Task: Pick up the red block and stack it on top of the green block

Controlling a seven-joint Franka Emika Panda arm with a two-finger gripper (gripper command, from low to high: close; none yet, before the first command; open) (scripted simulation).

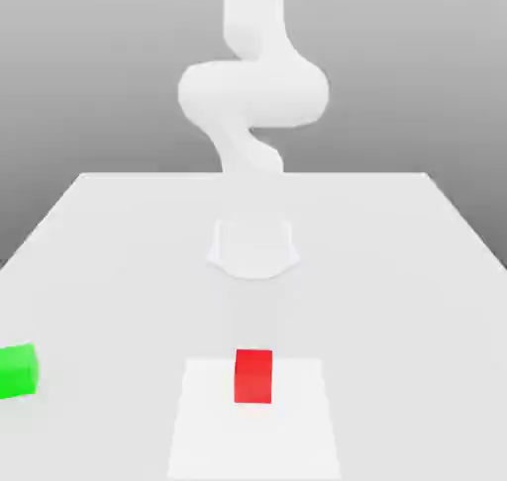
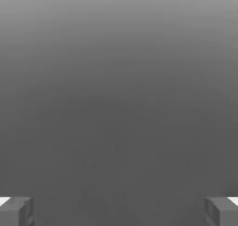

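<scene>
The step in hand, as I judge it, is to bring the open gripper [image 2: 119, 212] over the red block [image 1: 253, 376]. The block sits on the far part of the pale patch [image 1: 253, 454], near the middle of the scene from the exterior view's left to right. The fingers [image 2: 10, 216] stand wide apart with nothing between them, so keep them that way on the approach. Get the hand pointing straight down above the block before lowering, and line the fingers up with two opposite faces; coming in tilted could knock it askew. Go down slowly, close evenly about the block's middle, then lift straight up. The green block [image 1: 18, 372] lies on the table [image 1: 109, 301] at the exterior view's left, well apart, so raise the red one clear of its top before crossing
</scene>
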